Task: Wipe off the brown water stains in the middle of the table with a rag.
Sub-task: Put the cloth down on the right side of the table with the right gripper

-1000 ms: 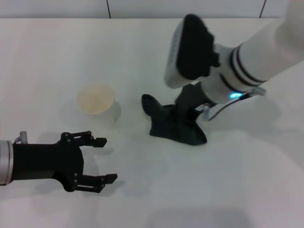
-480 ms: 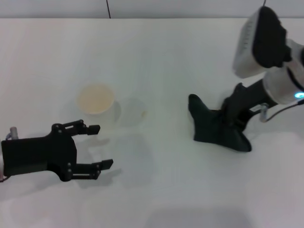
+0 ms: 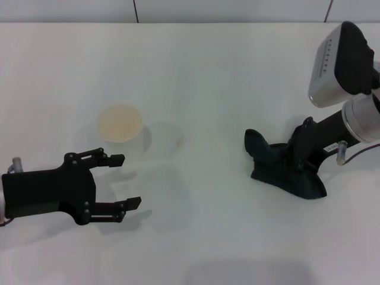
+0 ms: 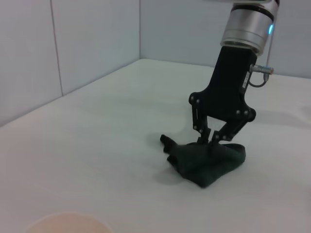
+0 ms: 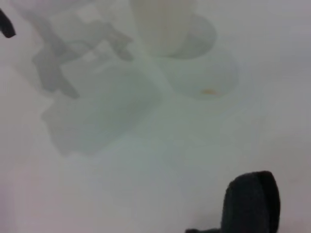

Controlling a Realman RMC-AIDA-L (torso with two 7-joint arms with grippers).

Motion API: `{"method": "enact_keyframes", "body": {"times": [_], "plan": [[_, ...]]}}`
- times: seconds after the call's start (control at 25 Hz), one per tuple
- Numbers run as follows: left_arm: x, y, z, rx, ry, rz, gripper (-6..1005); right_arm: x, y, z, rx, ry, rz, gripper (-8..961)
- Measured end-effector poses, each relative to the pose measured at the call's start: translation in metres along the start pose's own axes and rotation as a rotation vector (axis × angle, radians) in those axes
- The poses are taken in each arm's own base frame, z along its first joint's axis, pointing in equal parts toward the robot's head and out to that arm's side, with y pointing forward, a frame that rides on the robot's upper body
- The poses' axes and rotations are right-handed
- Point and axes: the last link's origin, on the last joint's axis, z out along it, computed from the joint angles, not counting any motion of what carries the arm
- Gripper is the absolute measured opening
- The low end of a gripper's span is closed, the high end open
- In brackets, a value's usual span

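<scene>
White bench fills the head view. On its right side, the right hand points down with its fingers pinched on the dark rag, which lies crumpled on the bench. Well to the left, beside the cup, a tiny orange-brown stain marks a wet patch. Near the front left, the left hand hovers, fingers spread wide and holding nothing.
</scene>
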Motion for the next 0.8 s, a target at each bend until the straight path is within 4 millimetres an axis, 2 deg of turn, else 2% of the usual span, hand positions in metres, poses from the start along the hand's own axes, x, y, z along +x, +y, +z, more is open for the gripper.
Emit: {"method": "enact_keyframes", "body": {"times": [0.16,0.4,0.52,0.8], "plan": [[0.000,0.001,0.000,-0.010,-0.008,-0.018,894,0.003,0.000,-0.002,-0.010,-0.029,-0.006,112],[0.001,0.001,0.003,-0.046,-0.046,-0.033,894,0.017,-0.004,-0.026,-0.042,-0.166,-0.012,179],[0.003,0.002,0.003,-0.066,-0.048,-0.031,894,0.030,-0.007,-0.035,-0.036,-0.195,-0.013,378],[0.007,0.003,-0.005,-0.086,-0.044,-0.030,894,0.056,-0.006,-0.047,-0.065,-0.318,-0.013,427]]}}
